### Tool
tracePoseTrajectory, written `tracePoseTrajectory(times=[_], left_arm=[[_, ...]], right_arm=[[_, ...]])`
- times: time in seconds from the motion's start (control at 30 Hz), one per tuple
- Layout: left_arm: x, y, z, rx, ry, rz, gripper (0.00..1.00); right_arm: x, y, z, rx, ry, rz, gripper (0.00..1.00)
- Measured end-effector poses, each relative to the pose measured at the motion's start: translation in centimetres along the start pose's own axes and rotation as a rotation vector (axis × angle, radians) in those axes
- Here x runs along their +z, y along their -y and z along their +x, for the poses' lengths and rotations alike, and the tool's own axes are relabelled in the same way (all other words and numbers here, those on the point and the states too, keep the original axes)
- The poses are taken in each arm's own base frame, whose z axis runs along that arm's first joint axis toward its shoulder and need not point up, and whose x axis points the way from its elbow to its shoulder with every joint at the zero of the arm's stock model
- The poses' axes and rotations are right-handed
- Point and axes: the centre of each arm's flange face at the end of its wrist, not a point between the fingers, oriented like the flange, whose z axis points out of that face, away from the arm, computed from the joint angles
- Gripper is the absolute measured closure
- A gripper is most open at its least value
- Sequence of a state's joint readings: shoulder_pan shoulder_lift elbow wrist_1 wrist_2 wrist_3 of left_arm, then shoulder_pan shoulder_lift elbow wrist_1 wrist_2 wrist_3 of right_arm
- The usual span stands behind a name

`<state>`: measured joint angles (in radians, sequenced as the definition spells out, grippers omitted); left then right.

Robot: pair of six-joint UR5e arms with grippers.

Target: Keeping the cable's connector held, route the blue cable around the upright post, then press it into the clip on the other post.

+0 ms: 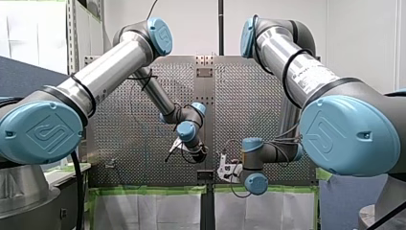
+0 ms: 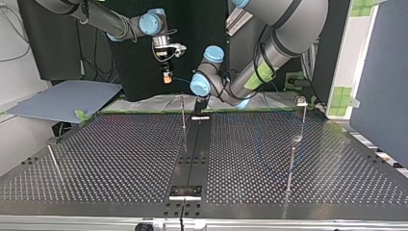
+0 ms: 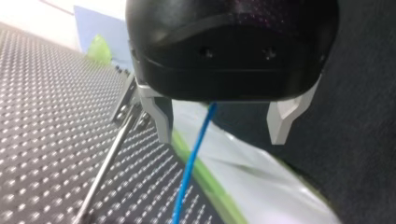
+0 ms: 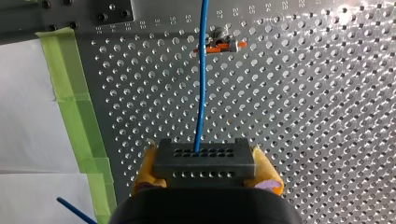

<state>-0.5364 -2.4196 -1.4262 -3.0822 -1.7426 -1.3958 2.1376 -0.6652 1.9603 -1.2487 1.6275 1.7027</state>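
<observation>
Cable leaves the connector, which my right end effector clamps between yellow pads. My left end effector is wide open, the cable passing between its fingers.

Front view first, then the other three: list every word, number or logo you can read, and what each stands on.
No text reads surely.
My right arm: printed line on its tube, too blurred.
Blue joint cap: embossed logo, no letters.
Table: row of numbers by the holes, too small.
Top and left wrist views: none.
</observation>
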Motion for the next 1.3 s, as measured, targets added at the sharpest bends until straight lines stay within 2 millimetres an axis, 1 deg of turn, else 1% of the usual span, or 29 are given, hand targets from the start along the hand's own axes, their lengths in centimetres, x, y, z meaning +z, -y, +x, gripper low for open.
tracePoseTrajectory(times=[0.17,0.4,0.8,0.83,0.87,0.9,0.93,0.97,1.0,1.07,1.1,1.17,1.2,1.23,1.27,1.3], left_arm=[[-0.2,0.3,0.1,0.005,-0.015,0.016,0.0],[-0.8,1.4,0.3,0.019,-0.029,0.017,0.0],[-1.1,1.8,0.1,0.042,-0.019,-0.038,0.0],[-1.1,1.9,0.1,0.04,-0.014,-0.038,0.15],[-1.0,2.0,0.0,0.035,-0.009,-0.038,0.25],[-1.0,2.1,0.0,0.027,-0.001,-0.037,0.25],[-1.0,2.2,-0.1,0.019,0.006,-0.037,0.37],[-0.9,2.2,-0.2,0.011,0.013,-0.037,0.44],[-0.8,2.3,-0.3,-0.001,0.022,-0.037,0.44],[-0.7,2.3,-0.4,-0.022,0.035,-0.038,0.55],[-0.7,2.3,-0.5,-0.036,0.042,-0.039,0.55],[-0.6,2.4,-0.6,-0.055,0.053,-0.037,0.69],[-0.5,2.4,-0.7,-0.068,0.059,-0.034,0.69],[-0.5,2.5,-0.7,-0.077,0.062,-0.031,0.76],[-0.5,2.5,-0.7,-0.085,0.065,-0.029,0.89],[-0.5,2.5,-0.7,-0.097,0.066,-0.027,0.89]], right_arm=[[0.1,-0.1,0.0,0.015,-0.003,-0.002,1.0],[0.2,-0.2,0.1,0.028,-0.008,-0.004,1.0],[0.1,-0.1,0.0,0.031,-0.003,-0.001,1.0],[0.0,0.0,0.0,0.031,-0.002,-0.001,1.0],[0.0,0.0,0.0,0.031,-0.002,0.0,1.0],[0.0,0.0,0.0,0.031,-0.001,0.0,1.0],[0.0,0.0,0.0,0.031,-0.001,0.0,1.0],[0.0,0.0,0.0,0.031,-0.001,0.0,1.0],[0.0,0.0,0.0,0.031,-0.001,0.0,1.0],[0.0,0.0,0.0,0.031,-0.001,0.0,1.0],[0.0,0.0,0.0,0.031,-0.001,0.0,1.0],[0.0,0.0,0.0,0.031,0.0,0.0,1.0],[0.0,0.0,0.0,0.031,0.0,0.0,1.0],[0.0,0.0,0.0,0.031,0.0,-0.001,1.0],[0.0,0.0,0.0,0.03,0.001,-0.001,1.0],[0.0,-0.1,0.0,0.03,0.0,-0.002,1.0]])
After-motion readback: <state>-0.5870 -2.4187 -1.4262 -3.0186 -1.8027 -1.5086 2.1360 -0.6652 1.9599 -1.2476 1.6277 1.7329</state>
